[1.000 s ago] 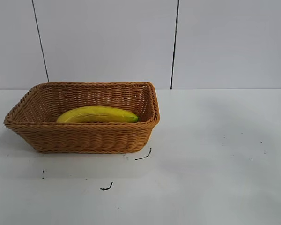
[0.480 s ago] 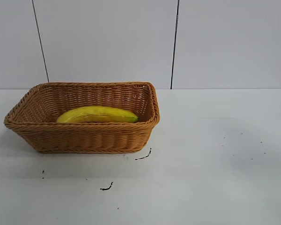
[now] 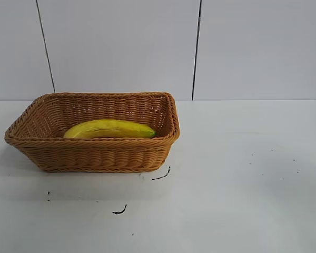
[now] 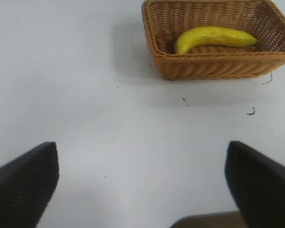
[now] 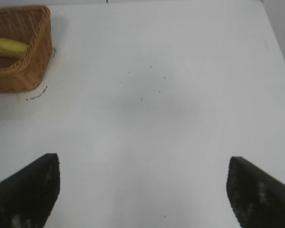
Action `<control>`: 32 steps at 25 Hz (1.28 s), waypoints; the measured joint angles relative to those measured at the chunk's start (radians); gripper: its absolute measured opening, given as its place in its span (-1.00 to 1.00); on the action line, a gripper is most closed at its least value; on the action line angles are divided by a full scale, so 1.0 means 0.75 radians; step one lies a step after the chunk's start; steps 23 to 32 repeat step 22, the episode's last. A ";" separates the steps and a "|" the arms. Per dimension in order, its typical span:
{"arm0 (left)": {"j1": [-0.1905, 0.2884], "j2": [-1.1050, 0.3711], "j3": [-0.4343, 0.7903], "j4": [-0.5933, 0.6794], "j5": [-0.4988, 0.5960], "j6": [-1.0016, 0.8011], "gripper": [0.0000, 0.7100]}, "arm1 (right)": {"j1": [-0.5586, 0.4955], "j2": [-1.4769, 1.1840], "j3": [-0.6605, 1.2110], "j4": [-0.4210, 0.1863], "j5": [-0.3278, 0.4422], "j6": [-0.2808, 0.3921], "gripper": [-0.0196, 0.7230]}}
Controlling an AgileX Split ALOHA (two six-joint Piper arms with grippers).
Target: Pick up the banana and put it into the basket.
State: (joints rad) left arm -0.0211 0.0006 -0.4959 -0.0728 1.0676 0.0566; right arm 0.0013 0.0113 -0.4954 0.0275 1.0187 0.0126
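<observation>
The yellow banana (image 3: 109, 129) lies inside the tan wicker basket (image 3: 95, 156) at the left of the white table. The banana (image 4: 213, 37) and the basket (image 4: 209, 66) also show in the left wrist view. The right wrist view shows one end of the basket (image 5: 23, 71) with a bit of banana (image 5: 7, 47). My left gripper (image 4: 142, 185) is open and empty, well away from the basket over bare table. My right gripper (image 5: 143, 190) is open and empty over bare table. Neither gripper shows in the exterior view.
Small black marks (image 3: 161, 175) lie on the white table (image 3: 242, 179) in front of the basket. A white panelled wall (image 3: 147, 47) stands behind the table. The table's far edge (image 5: 275, 42) shows in the right wrist view.
</observation>
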 joint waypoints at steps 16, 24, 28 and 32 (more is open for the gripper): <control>0.000 0.000 0.000 0.000 0.000 0.000 0.94 | 0.011 -0.020 0.004 -0.014 0.002 0.014 0.83; 0.000 0.000 0.000 0.000 0.000 0.000 0.94 | 0.011 -0.020 0.004 -0.014 0.002 0.014 0.83; 0.000 0.000 0.000 0.000 0.000 0.000 0.94 | 0.011 -0.020 0.004 -0.014 0.002 0.014 0.83; 0.000 0.000 0.000 0.000 0.000 0.000 0.94 | 0.011 -0.020 0.004 -0.014 0.002 0.014 0.83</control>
